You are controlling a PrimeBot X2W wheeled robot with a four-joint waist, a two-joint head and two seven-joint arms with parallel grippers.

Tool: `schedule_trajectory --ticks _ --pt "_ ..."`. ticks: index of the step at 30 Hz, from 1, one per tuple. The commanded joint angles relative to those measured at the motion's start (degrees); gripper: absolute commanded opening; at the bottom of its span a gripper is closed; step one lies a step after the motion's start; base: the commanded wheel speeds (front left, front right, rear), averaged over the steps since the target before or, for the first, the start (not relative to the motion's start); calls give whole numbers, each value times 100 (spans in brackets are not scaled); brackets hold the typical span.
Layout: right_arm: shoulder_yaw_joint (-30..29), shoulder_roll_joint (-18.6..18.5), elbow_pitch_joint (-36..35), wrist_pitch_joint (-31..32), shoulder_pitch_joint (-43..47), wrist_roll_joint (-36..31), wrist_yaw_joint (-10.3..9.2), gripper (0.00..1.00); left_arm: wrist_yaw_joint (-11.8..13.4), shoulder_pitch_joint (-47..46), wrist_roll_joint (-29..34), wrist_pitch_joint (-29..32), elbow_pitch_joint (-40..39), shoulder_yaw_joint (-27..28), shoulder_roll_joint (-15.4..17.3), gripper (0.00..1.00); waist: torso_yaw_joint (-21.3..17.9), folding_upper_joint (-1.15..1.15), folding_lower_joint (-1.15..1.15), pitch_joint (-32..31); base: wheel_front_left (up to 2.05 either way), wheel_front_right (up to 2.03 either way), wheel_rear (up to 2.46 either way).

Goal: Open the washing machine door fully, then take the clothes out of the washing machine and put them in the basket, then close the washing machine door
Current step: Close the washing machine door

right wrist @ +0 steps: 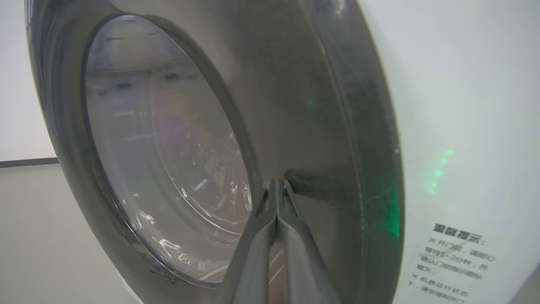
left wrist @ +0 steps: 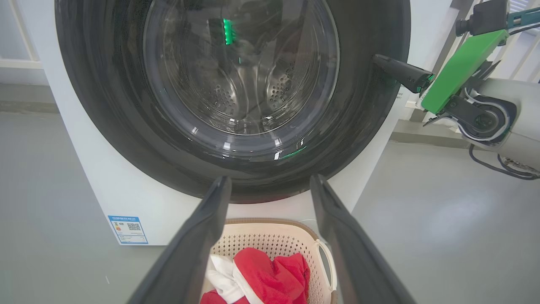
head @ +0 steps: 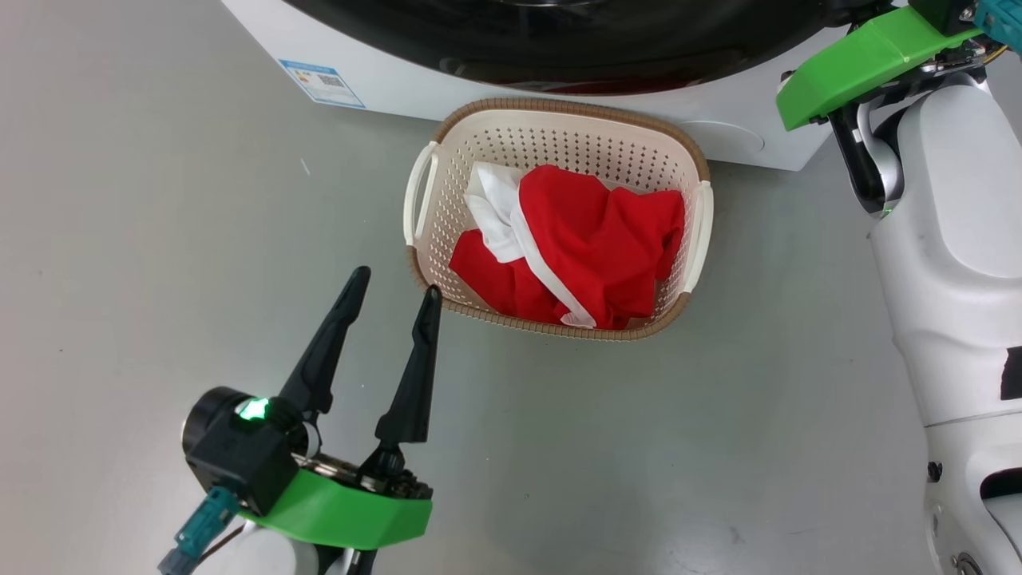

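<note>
The cream basket (head: 559,106) stands on the floor against the washing machine (head: 383,64), and the red and white clothes (head: 599,239) lie bundled inside it. My left gripper (head: 398,285) hovers open and empty just left of the basket's near corner. In the left wrist view the washing machine door (left wrist: 126,126) sits flush against the white front, with bare steel drum behind its glass. My right gripper (left wrist: 376,59) is shut with nothing in it. Its tips (right wrist: 276,182) rest at the door's black rim (right wrist: 320,126) on the right side.
Grey floor spreads left and in front of the basket. My white right arm reaches in at the right. A blue label (left wrist: 128,229) marks the machine's lower front, a printed notice (right wrist: 455,261) its right side. A pale railing (left wrist: 523,50) rises right of the machine.
</note>
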Motion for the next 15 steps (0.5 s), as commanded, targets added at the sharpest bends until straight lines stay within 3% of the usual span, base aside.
schedule_trajectory --ticks 1,15 --pt "-117 18 -145 -29 -281 -29 -59 0 -33 -65 84 -51 -97 217 60 100 -7 0 0 -1 0 0 0" --pt "-153 45 -261 -29 -101 34 -59 0 -121 -72 146 -51 -18 284 2 100 -100 0 0 -94 0 0 0"
